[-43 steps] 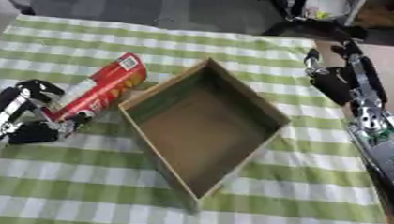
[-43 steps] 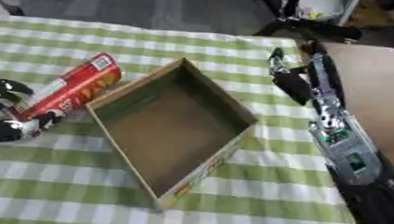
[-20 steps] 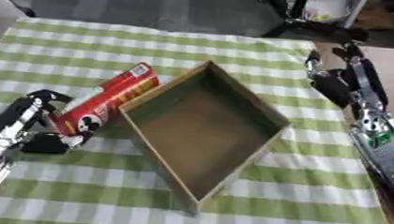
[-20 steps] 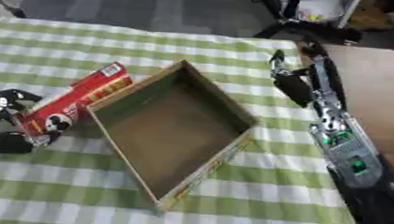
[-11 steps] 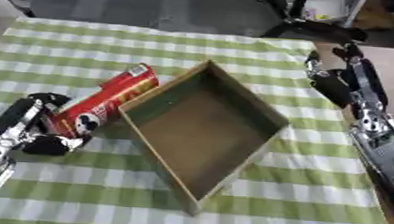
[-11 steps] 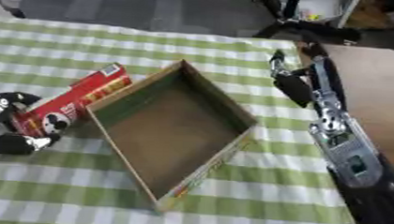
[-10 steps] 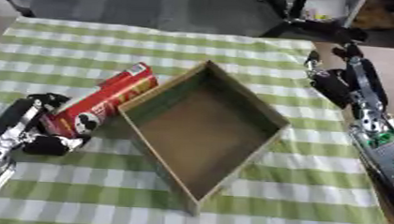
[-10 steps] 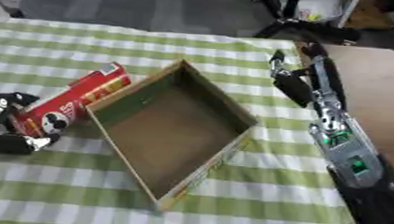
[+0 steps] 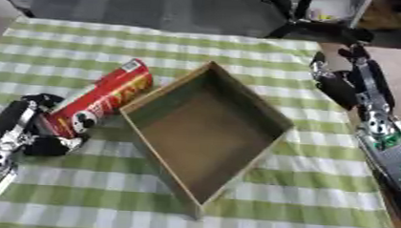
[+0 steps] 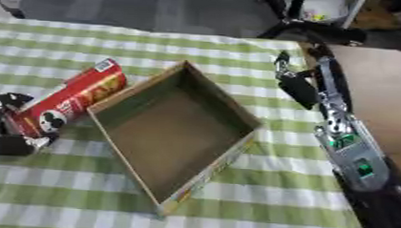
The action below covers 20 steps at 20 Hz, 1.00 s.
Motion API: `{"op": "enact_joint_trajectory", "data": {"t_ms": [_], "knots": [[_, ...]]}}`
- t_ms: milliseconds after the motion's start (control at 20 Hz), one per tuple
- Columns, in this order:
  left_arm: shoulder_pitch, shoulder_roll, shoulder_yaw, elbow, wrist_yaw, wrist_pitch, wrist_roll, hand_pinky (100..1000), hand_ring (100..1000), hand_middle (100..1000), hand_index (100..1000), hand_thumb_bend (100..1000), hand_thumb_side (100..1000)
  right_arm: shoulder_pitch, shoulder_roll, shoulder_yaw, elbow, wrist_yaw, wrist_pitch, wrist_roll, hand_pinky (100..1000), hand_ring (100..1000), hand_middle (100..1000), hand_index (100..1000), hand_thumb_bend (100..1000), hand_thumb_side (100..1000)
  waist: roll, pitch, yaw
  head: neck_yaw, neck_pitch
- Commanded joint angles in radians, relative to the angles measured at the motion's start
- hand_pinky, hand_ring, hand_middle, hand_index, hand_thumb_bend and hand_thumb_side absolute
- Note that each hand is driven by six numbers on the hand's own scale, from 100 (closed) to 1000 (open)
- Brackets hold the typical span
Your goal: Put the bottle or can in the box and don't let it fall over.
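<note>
At the near left, the robot's left hand (image 9: 38, 129) is curled round the near end of a red can (image 9: 98, 104), a tall snack tube lying on its side on the green checked cloth (image 9: 318, 187). The hand holds it near the top, probably so the tube can be tipped upright and lifted rather than rolled. The can slants away from the hand, its far end up and to the right, its long side just beside the box's left wall; whether they touch I cannot tell. The box (image 9: 205, 135), an open, empty cardboard tray, sits in the middle, turned cornerwise, its nearest corner toward the viewer. The can is not yet in it. Farther off at the right edge, the right hand (image 9: 332, 84) hangs idle beyond the box; it is open.
</note>
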Motion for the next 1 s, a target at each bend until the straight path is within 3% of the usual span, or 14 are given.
{"op": "enact_joint_trajectory", "data": {"t_ms": [50,250,350,1000], "knots": [[-0.014,0.016,0.01,-0.014,0.023,0.004,0.046,291,469,520,502,310,100,-0.012,-0.015,-0.011,-0.006,0.001,-0.001,-0.002,697,978,985,1000,100,472,-0.006,-0.005,-0.001,-0.002,-0.012],[-0.014,0.019,0.018,-0.019,0.064,0.014,0.088,266,448,492,467,129,100,-0.011,-0.015,-0.012,-0.006,0.0,-0.002,-0.002,697,978,985,1000,100,472,-0.005,-0.006,-0.001,-0.004,-0.013],[-0.014,0.022,0.021,-0.027,0.086,0.017,0.104,261,440,486,461,100,100,-0.011,-0.014,-0.012,-0.006,-0.001,-0.003,-0.003,697,977,985,1000,100,472,-0.005,-0.007,-0.001,-0.005,-0.012],[-0.061,0.101,0.054,-0.181,0.084,0.065,0.093,244,417,474,450,100,100,-0.004,-0.015,-0.016,-0.006,0.003,-0.006,-0.009,697,974,983,1000,100,476,0.009,-0.02,0.002,-0.025,0.0]]}}
